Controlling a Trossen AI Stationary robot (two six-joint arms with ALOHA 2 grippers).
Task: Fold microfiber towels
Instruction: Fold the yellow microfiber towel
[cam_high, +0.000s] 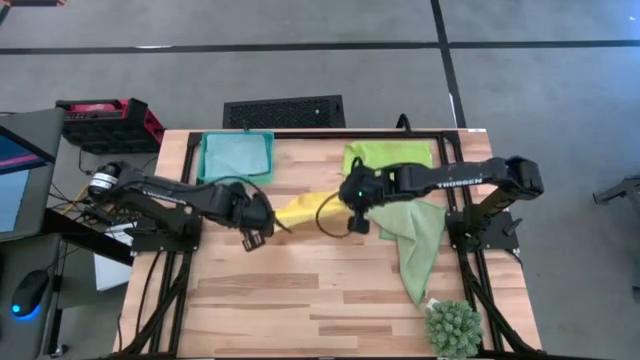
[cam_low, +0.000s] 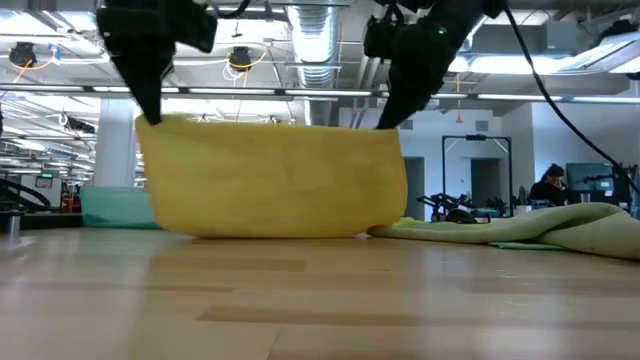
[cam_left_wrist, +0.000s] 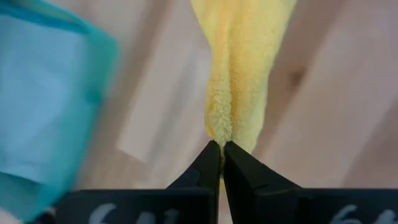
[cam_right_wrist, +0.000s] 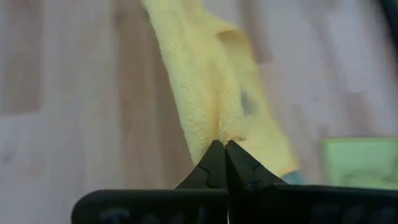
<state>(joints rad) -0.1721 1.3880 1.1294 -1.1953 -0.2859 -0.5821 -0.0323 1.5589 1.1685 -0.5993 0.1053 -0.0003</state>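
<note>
Yellow towel (cam_low: 275, 180) hangs above table | left end effector (cam_left_wrist: 221, 146), right end effector (cam_right_wrist: 224, 144) pinch top corners

You have four towels on the bench (cam_high: 300, 290): one yellow towel (cam_high: 300, 208), one light blue towel (cam_high: 237, 155), one lime green towel (cam_high: 390, 155) and one sage green towel (cam_high: 415, 235). You also have one teal tray (cam_high: 206, 160), one spiky plant (cam_high: 453, 328) and two arms.
</note>
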